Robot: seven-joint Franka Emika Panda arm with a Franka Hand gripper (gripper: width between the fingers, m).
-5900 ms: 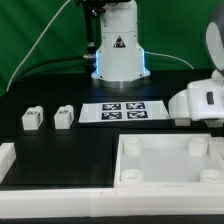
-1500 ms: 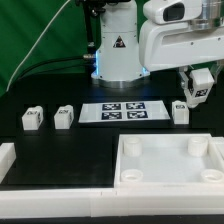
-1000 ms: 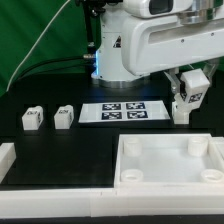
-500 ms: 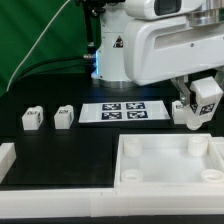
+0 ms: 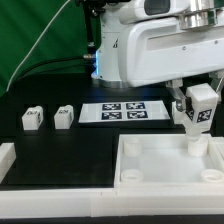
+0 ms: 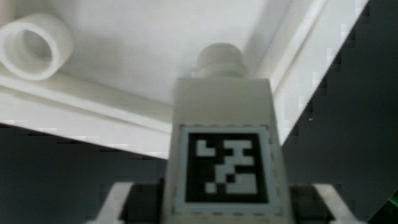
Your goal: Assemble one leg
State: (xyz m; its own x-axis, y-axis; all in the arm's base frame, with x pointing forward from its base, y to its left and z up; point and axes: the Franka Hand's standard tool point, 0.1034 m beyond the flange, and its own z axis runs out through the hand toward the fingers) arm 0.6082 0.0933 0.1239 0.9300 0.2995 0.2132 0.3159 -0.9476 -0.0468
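Observation:
My gripper [image 5: 198, 110] is shut on a white leg [image 5: 191, 136] with a black-and-white tag and holds it upright. The leg's lower end hangs over the far right corner of the large white tray [image 5: 165, 178], near a round socket [image 5: 196, 150]. In the wrist view the leg [image 6: 222, 140] sits between the two fingers [image 6: 135, 200], its rounded tip pointing at the tray's wall; another socket [image 6: 32, 45] shows to the side. Two more legs [image 5: 32, 119] [image 5: 64, 116] lie on the black table at the exterior view's left.
The marker board [image 5: 124, 111] lies on the table in front of the robot base [image 5: 118, 50]. A long white rim [image 5: 50, 186] runs along the table's front and left edge beside the tray. A green backdrop stands behind.
The gripper closed on the leg that lay at the right of the marker board. It has carried it toward the tray's far right corner.

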